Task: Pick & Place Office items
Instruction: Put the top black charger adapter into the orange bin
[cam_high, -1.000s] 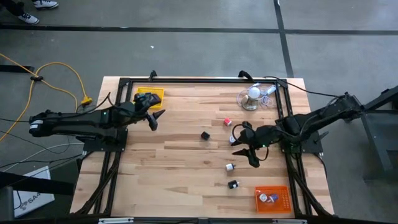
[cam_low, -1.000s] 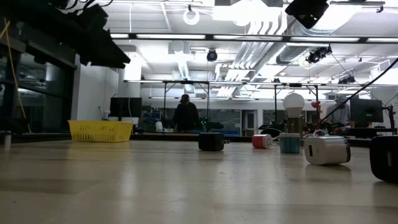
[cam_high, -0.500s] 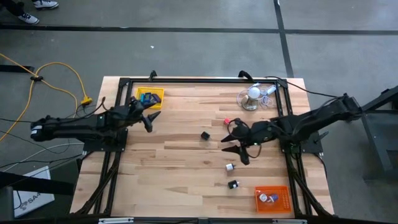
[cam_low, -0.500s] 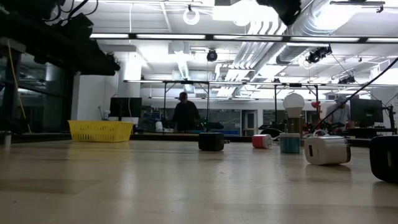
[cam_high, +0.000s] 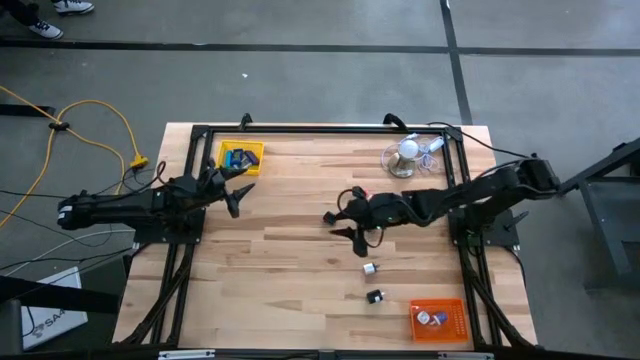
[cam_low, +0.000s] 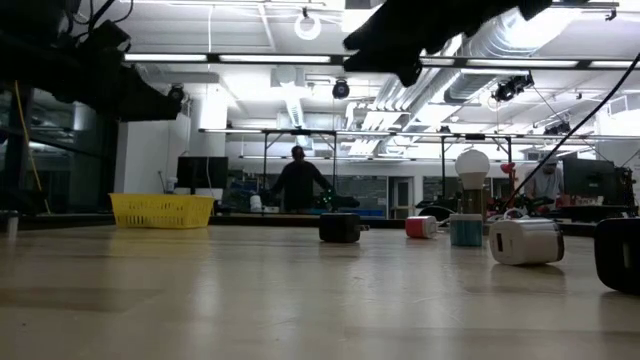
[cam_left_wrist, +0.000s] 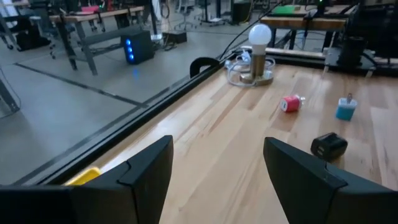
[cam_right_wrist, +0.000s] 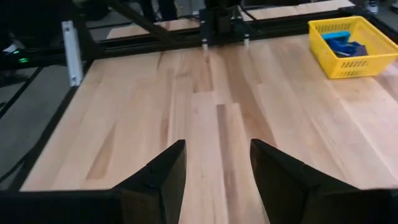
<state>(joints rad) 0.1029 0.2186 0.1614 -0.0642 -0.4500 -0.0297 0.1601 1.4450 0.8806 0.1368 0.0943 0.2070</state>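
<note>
Small black block (cam_high: 329, 217) lies on the bare wood near frame centre in the high view; in the low view it sits mid-frame (cam_low: 340, 227). Small red piece (cam_low: 421, 227) stands to its right in the low view, then a teal piece (cam_low: 465, 230), a white boxy piece (cam_low: 527, 241) and a dark piece (cam_low: 617, 254) cut by the right edge. From above, a silver-white bit (cam_high: 369, 268) and a black bit (cam_high: 374, 296) lie lower centre-right, well apart from the black block.

My right hand (cam_high: 349, 214) hangs just right of the black block, not touching it; its two fingers (cam_right_wrist: 155, 180) stand apart with nothing between them, bare planks showing in the gap.

My left hand (cam_high: 236, 185) hovers at upper left, just below the yellow mesh tray (cam_high: 240, 157), which holds blue pieces (cam_high: 238, 159). Its fingers (cam_left_wrist: 146, 169) are spread wide and empty.

Orange mesh tray (cam_high: 439, 320) sits at lower right with a small white item inside. White ball-shaped bulb on a stand (cam_high: 407, 152), with clear wire tangle, stands at upper right of the wooden bench (cam_high: 280, 280).

A person (cam_low: 298, 186) stands far back in the room.
</note>
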